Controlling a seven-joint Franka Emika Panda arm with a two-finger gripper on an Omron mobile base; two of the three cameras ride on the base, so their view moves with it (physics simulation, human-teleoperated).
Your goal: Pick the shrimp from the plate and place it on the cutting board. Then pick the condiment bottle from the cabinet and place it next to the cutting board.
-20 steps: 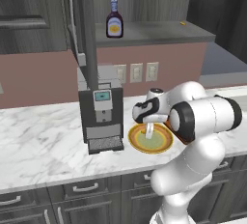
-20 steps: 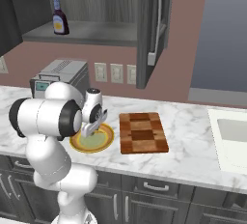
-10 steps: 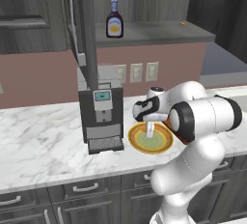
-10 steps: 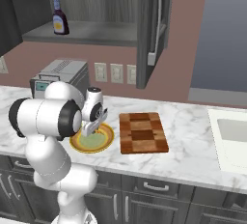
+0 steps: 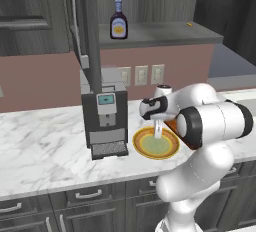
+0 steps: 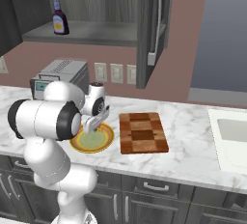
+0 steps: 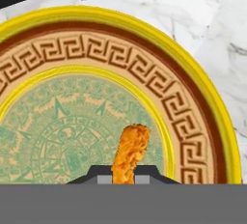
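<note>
Now my gripper [image 7: 124, 177] is closing on the shrimp [image 7: 130, 153], which is lying at the right side of the plate's [image 7: 207, 97] greenish centre, hand view.

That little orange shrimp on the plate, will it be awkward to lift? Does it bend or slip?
The small curved orange shrimp is tiny beside the round yellow-rimmed plate, so probably very light. It sits right between the dark fingertips, a narrow target that might slip sideways. Its rough, crumbed-looking surface may help grip; its stiffness can't be judged.
</note>
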